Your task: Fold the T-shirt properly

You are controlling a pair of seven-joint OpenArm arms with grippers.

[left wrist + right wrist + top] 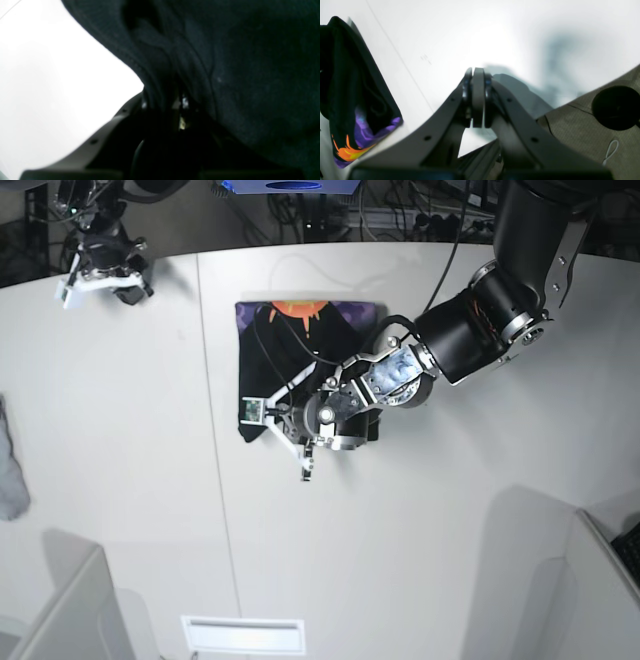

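The left gripper (268, 420) sits low over the near edge of the T-shirt (300, 345). In the left wrist view black cloth (225, 75) is bunched right into the throat of the claw, so it looks clamped on a fold of the shirt's hem. The T-shirt lies as a narrow folded panel in the middle of the white table (450, 560), its orange and purple print showing at the far end.

The step in hand looks like straightening this near edge and laying it down where it is. To do it well, the gripped layers should rise only a little, stay at the near end, and land flat with edges matched, so the side edges do not skew.

There is bare table on every side of the shirt, most of it nearer the camera.

The right gripper (478, 97) is parked at the far corner, well apart from the shirt, its claw pressed together on nothing.
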